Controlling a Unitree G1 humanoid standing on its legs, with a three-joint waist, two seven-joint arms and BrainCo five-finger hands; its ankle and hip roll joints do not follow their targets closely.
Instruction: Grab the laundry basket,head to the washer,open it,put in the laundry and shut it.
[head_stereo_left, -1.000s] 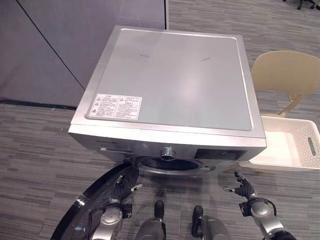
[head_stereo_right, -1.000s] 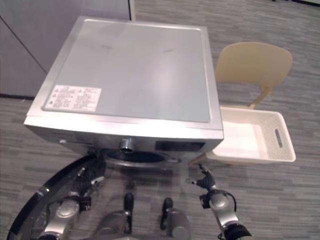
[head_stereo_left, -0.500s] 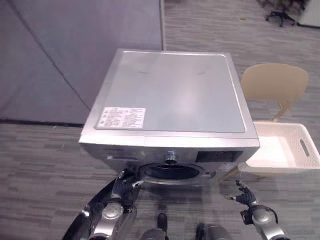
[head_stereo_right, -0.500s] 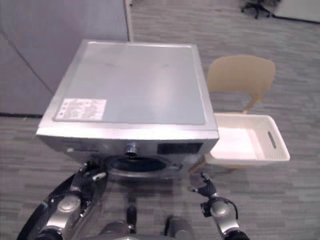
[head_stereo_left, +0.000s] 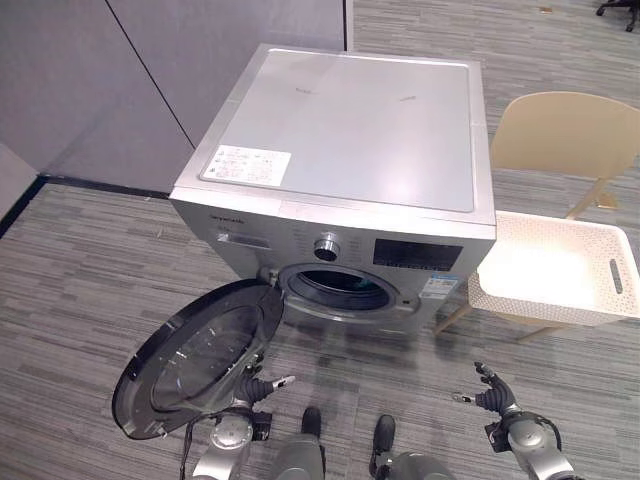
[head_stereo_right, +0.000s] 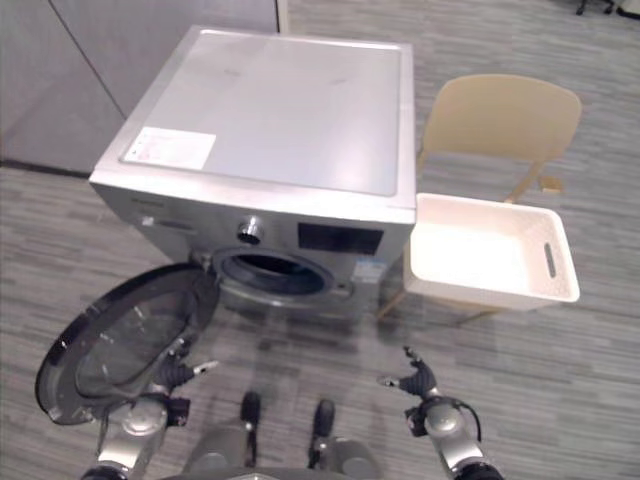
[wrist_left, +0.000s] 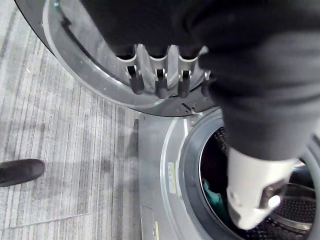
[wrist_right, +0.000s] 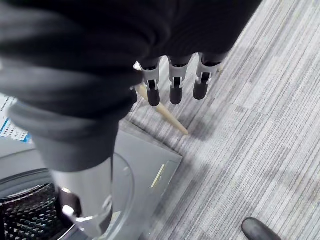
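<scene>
Left eye view: washer (head_stereo_left: 350, 130) door (head_stereo_left: 200, 355) still swung wide, as 1 s ago. Laundry basket (head_stereo_left: 555, 270) on chair, right of washer. Left robot hand (head_stereo_left: 262, 385) & right robot hand (head_stereo_left: 480, 398) apart-fingered, holding nothing. Clothes look already in drum; shutting left, I reckon.

An office-like room: grey carpet tiles (head_stereo_left: 80, 290), partition wall (head_stereo_left: 150, 70), washer (head_stereo_left: 345, 150) on the open floor.

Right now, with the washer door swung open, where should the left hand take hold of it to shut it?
Take the door at its free outer rim, the edge farthest from the hinge beside the drum opening. It hangs wide open towards the robot's left. The left hand sits open just below it, so I would come from the door's outer face and push towards the washer.
</scene>
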